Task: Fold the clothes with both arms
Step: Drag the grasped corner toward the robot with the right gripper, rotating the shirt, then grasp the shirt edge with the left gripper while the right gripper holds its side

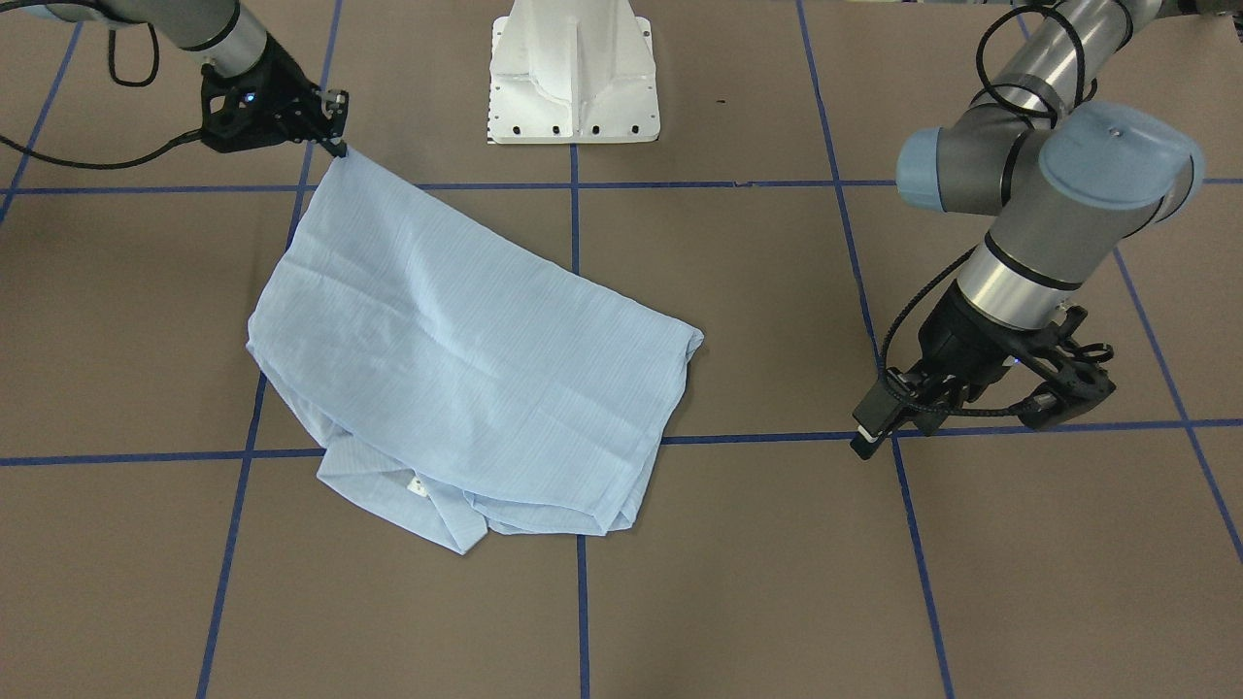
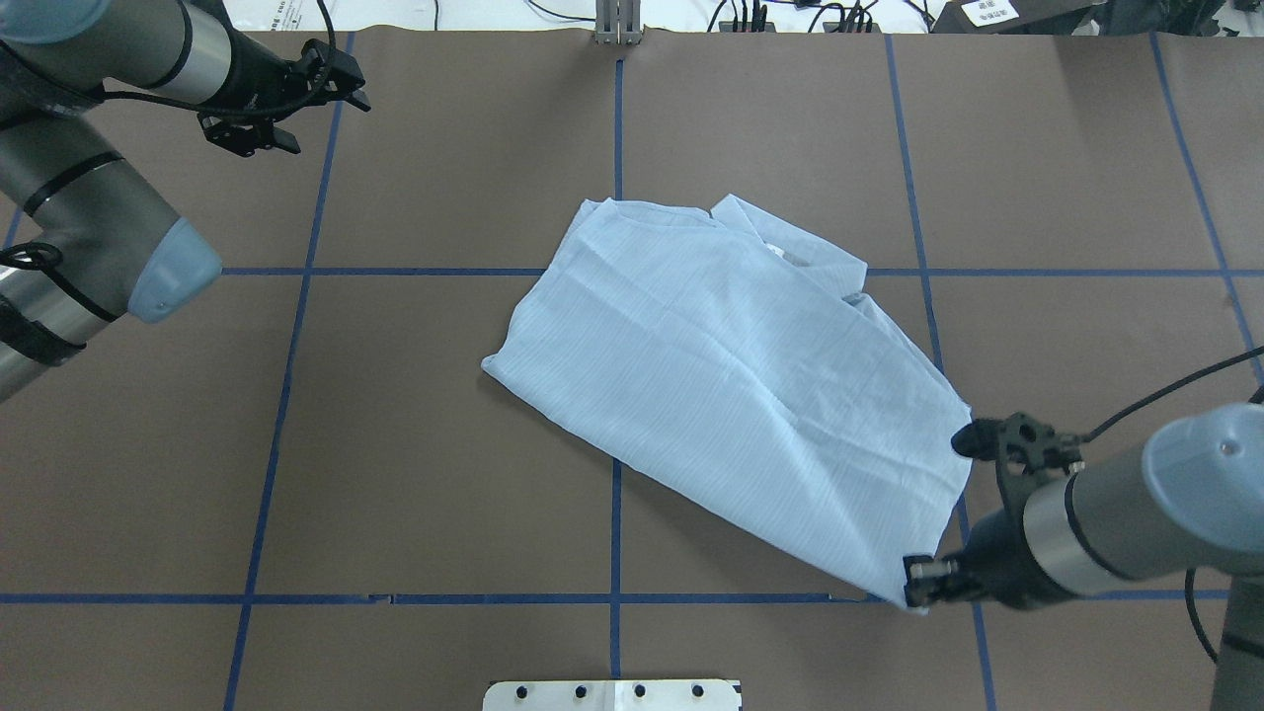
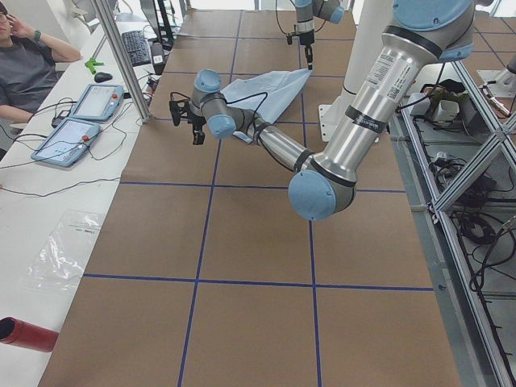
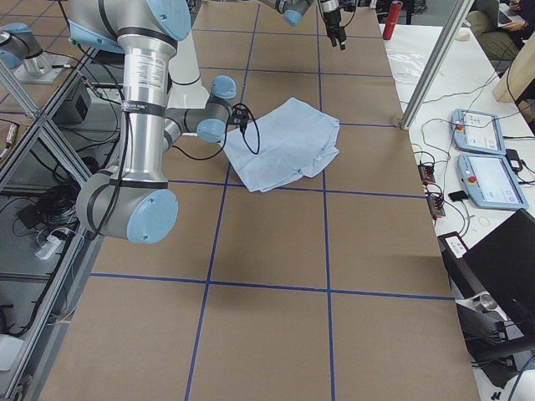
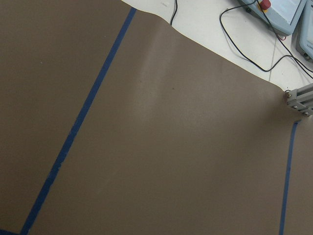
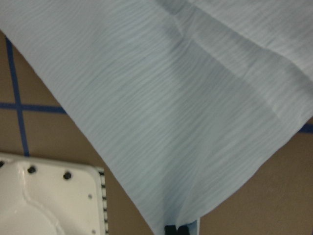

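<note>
We see the thin, pale blue striped button-front shirt (image 2: pixel 731 375) lying loosely folded near the middle of the brown tabletop (image 2: pixel 395 444), which is marked with a blue tape grid. A loose folded flap of the shirt faces the edge away from the robot. One corner on the robot's side is lifted off the surface. The black right gripper (image 2: pixel 916 585) has its fingers pinching that corner, and the cloth slopes up to it. The black left gripper (image 2: pixel 314 118) hovers well apart from the shirt, toward the far left of the tabletop, its fingers spread.
</note>
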You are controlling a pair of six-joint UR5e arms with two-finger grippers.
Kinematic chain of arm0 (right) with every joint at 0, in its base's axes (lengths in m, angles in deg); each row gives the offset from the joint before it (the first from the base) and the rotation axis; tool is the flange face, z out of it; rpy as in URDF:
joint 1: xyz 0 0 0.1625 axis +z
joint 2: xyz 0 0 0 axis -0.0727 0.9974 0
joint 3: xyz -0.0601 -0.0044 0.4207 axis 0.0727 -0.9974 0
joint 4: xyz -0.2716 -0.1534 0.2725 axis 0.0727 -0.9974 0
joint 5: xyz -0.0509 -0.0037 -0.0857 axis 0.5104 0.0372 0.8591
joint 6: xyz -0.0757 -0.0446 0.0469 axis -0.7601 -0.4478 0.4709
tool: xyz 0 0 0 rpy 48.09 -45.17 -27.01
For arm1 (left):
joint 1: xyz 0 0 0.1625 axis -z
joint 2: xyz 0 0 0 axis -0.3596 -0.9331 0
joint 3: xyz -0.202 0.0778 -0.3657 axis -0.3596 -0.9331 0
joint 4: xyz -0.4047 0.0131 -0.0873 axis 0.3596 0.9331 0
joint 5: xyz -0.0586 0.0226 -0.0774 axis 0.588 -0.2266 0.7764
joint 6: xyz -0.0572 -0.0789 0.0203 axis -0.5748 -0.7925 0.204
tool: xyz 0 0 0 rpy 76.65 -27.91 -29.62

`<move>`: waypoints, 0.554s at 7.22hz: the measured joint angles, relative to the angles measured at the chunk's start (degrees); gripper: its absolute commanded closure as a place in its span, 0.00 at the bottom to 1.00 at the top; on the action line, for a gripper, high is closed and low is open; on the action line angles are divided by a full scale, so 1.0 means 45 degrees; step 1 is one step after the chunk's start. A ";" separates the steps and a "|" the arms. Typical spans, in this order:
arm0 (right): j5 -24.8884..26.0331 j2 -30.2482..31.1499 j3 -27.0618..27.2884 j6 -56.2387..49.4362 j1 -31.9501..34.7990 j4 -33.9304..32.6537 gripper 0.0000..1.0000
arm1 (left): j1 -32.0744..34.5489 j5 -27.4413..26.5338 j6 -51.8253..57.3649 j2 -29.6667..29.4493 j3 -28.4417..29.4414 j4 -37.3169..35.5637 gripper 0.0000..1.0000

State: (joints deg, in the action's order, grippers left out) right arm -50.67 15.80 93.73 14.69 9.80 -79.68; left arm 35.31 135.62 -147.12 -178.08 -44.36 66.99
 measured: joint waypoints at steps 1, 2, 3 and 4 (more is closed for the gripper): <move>0.0134 0.0002 0.0289 0.0165 -0.1030 -0.0001 0.01 | -0.0019 0.0008 0.0003 0.0110 -0.0133 0.0004 0.01; 0.0487 -0.0008 0.0383 0.0221 -0.1590 0.0000 0.00 | -0.0046 0.0027 0.0012 0.0175 -0.0194 0.0012 0.01; 0.1143 -0.0119 0.0341 0.0234 -0.1801 0.0000 0.00 | -0.0136 0.0053 0.0017 0.0186 -0.0261 0.0013 0.01; 0.1767 -0.0497 0.0137 0.0225 -0.1555 0.0000 0.00 | -0.0440 0.0065 0.0008 0.0182 -0.0438 -0.0011 0.01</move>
State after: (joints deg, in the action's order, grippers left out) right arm -42.72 13.56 94.35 15.70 2.81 -79.68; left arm 33.33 135.92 -147.09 -177.26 -46.33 66.95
